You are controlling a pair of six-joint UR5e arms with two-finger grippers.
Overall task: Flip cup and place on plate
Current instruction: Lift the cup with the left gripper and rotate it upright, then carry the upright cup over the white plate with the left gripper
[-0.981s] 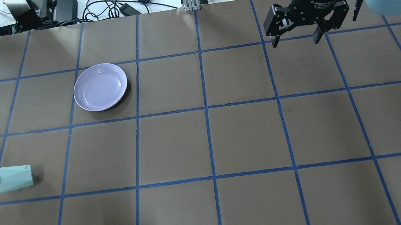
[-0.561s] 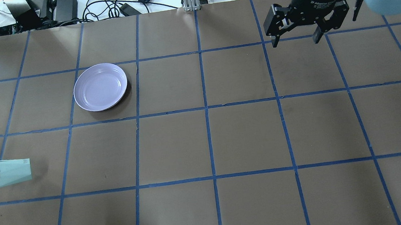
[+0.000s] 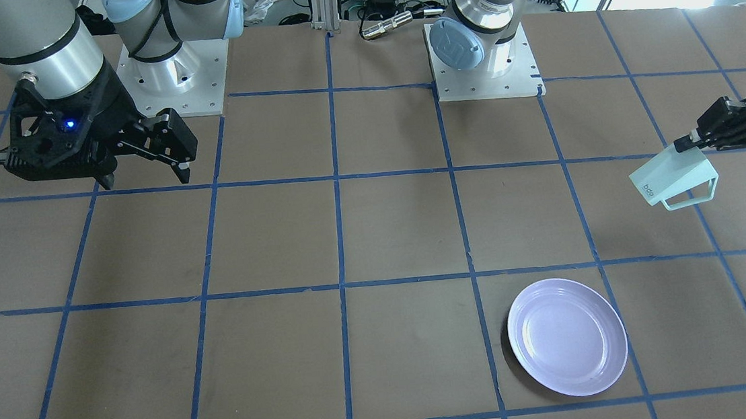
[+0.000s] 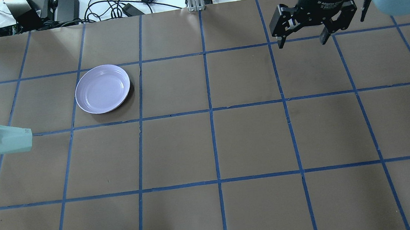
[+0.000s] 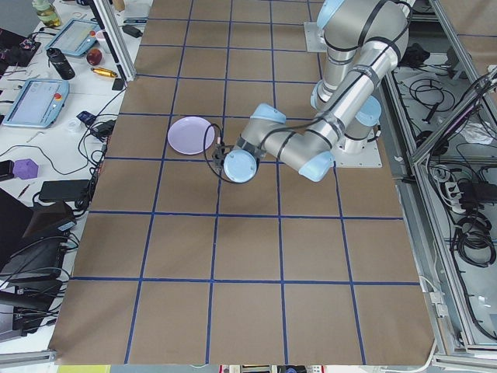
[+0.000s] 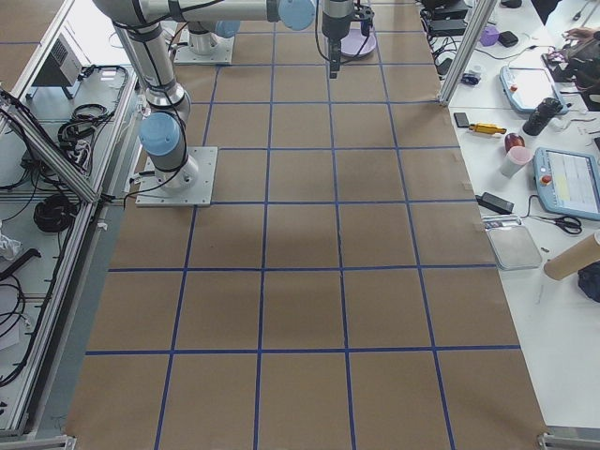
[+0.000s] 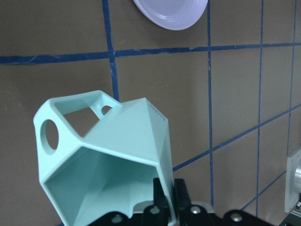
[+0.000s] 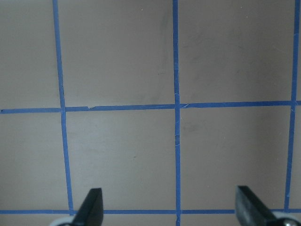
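Two fingers point(image 7: 181, 197) of the left gripper point(image 3: 686, 143) are clamped on the rim wall of the mint-green faceted mug point(image 3: 671, 178), one inside and one outside. This is shown best by the left wrist view, where the open hexagonal mouth is faced. The mug is held on its side at the table's left edge. Its handle point(image 7: 75, 100), hidden from overhead, is seen in the front-facing view. Farther off, to the right, the lavender plate point(image 4: 102, 88) is set on the brown gridded table point(image 4: 252, 140). Farthest, at the right, the right gripper point(image 4: 301, 43) is held with fingers spread apart.
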